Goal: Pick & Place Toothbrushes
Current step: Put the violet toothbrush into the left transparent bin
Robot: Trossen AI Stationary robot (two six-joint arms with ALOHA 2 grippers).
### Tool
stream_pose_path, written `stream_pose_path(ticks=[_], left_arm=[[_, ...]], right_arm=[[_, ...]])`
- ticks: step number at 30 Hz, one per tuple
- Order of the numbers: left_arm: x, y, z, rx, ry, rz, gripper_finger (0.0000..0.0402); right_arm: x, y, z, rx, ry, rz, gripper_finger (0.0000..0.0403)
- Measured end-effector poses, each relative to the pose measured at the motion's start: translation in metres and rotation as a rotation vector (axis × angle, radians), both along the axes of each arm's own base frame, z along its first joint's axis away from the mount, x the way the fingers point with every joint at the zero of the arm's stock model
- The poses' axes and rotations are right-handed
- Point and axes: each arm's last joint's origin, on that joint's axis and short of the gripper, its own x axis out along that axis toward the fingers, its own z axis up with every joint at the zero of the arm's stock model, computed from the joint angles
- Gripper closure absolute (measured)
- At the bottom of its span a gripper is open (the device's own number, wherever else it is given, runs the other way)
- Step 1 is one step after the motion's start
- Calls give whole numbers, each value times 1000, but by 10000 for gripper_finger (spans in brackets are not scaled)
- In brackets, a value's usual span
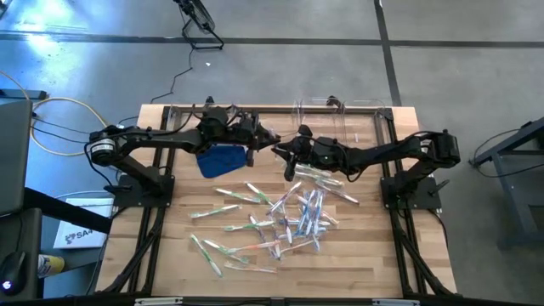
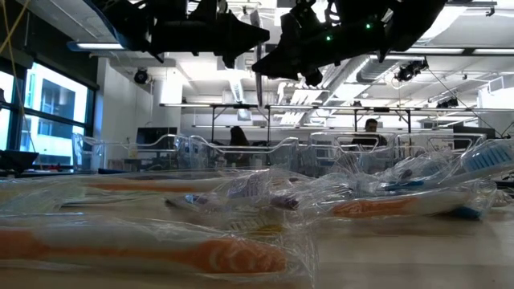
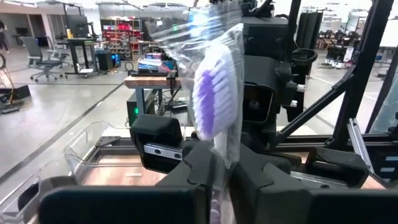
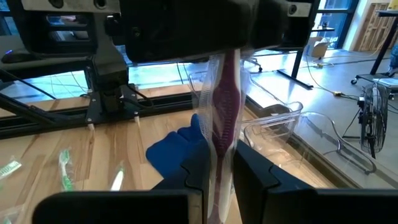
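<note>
In the left wrist view the wrapped toothbrush is disappearing at its lower end between the dark fingers, and its bristle head is inside the frame. In the low view the nearest orange toothbrush is blurring.

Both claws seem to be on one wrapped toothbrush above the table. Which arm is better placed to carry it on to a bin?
Probably left. The left claw has the toothbrush pinched near its bristle end, and the right claw also grips it, so this looks like a handover.
</note>
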Motion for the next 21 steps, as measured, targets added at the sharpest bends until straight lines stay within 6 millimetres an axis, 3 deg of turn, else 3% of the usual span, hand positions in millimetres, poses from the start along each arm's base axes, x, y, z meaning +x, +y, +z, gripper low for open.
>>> stream_pose_path(ticks=[14, 21], left_arm=[[0, 0, 0, 34, -1, -21, 392], [-12, 22, 0, 31, 24, -33, 392]], right_arm=[[-1, 3, 2, 1, 4, 18, 245], [-21, 6, 19, 9, 91, 16, 199]])
